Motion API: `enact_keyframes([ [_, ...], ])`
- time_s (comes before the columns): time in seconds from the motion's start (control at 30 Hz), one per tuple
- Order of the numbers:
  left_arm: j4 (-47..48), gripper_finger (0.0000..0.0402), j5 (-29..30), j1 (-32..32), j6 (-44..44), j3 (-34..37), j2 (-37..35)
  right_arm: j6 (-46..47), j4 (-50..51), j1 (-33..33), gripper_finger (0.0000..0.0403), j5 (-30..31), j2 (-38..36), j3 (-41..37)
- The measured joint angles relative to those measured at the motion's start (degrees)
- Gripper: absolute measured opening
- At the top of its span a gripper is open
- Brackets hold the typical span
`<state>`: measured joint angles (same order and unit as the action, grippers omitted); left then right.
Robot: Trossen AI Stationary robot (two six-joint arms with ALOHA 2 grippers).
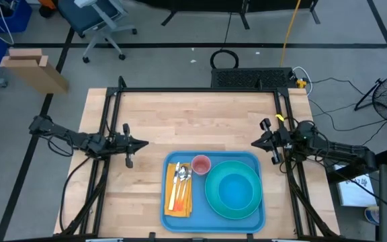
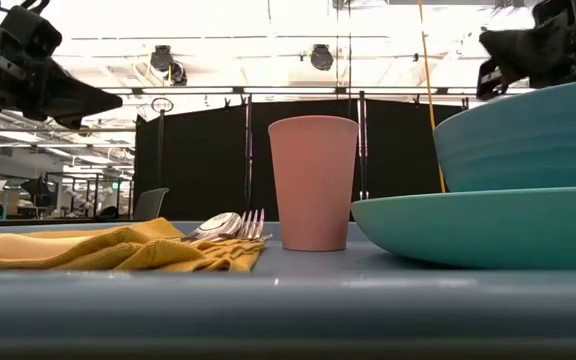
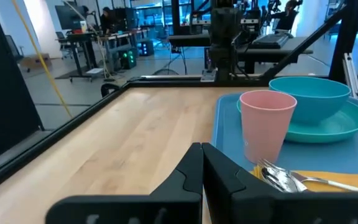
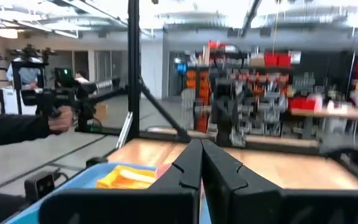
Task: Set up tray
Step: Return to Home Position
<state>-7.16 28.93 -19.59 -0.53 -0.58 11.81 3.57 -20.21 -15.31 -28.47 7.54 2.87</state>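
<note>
Tray (image 1: 199,204): lay on the surface (image 1: 180,114) between both arms, long axis left-right.
Left gripper (image 1: 142,142): fingers were pressed together, empty.
Right gripper (image 1: 255,143): fingers pressed together, slightly nearer.

the floor (image 1: 180,40) was grey and crossed by dark tape lines. beyond the far edge of the wooden table (image 1: 193,121) stood an office chair (image 1: 103,20) on castors. a cardboard box (image 1: 33,68) sat off the table's far left corner, and a yellow cord (image 1: 289,30) ran over the floor. black curtain panels (image 2: 203,160) closed the room behind, under bright ceiling lights (image 2: 268,30). farther off stood shelves (image 4: 278,81) of red and orange bins.
</note>
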Motion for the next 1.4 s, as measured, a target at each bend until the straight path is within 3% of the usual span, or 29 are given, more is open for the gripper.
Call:
enact_keyframes([
  [0.13, 0.17, 0.0, -0.17, -0.06, -0.53, 0.0, -0.04, 0.24, -2.46, -0.04, 0.0, 0.01, -0.88, 0.0],
  [0.33, 2.34, 0.0, 1.41, -1.83, -3.7, 0.0, -0.93, 0.45, 3.12, -0.06, 0.0, 3.29, -2.42, 0.0],
  [0.6, 2.67, 0.0, 4.31, -4.02, -14.25, -0.07, -11.84, 1.59, 3.92, -0.06, 0.0, 4.46, -4.2, 0.0],
  [0.77, 4.98, 0.0, 5.69, -3.21, -15.18, -0.81, -11.53, -1.14, 5.7, -0.06, 0.0, 4.39, -4.62, -0.14],
  [1.23, 4.29, 0.0, -12.45, 4.6, -10.96, -0.22, -11.47, -2.69, 7.33, -0.06, 0.0, 4.56, -4.27, -2.08],
  [1.4, 4.75, 0.0, -16.38, 8.01, -10.24, -0.16, -11.46, -2.36, 8.16, -0.06, 0.0, 4.68, -4.27, -2.05],
])
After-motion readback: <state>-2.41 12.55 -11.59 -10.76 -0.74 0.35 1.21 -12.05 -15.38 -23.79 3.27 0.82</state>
